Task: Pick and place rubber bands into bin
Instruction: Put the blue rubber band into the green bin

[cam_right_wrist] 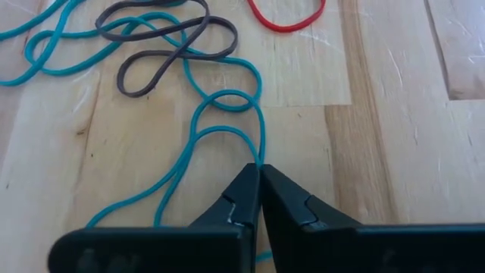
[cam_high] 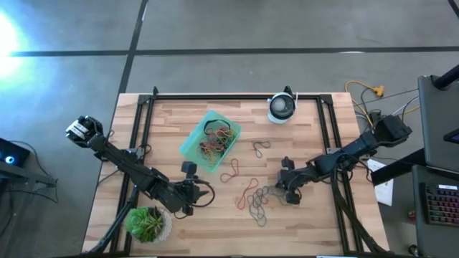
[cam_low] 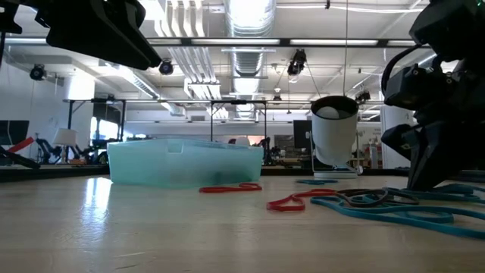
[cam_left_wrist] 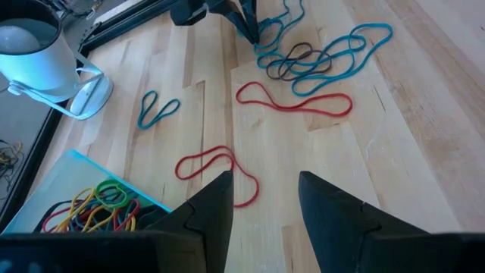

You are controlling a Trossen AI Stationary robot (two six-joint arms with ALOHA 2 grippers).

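Two grippers over wood table [cam_high: 308,222]: right gripper [cam_right_wrist: 259,176] pinching teal band [cam_right_wrist: 227,114]; left gripper [cam_left_wrist: 261,199] spread.

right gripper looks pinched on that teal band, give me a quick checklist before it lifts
1. Right gripper shut on the teal band: ok.
2. Only one band caught: cannot tell; the grey band overlaps the teal loops.
3. Bin has room: ok, part filled.
4. Path to the bin free: ok; only flat red bands lie between.
5. Left gripper out of the way: ok, open beside the bin.
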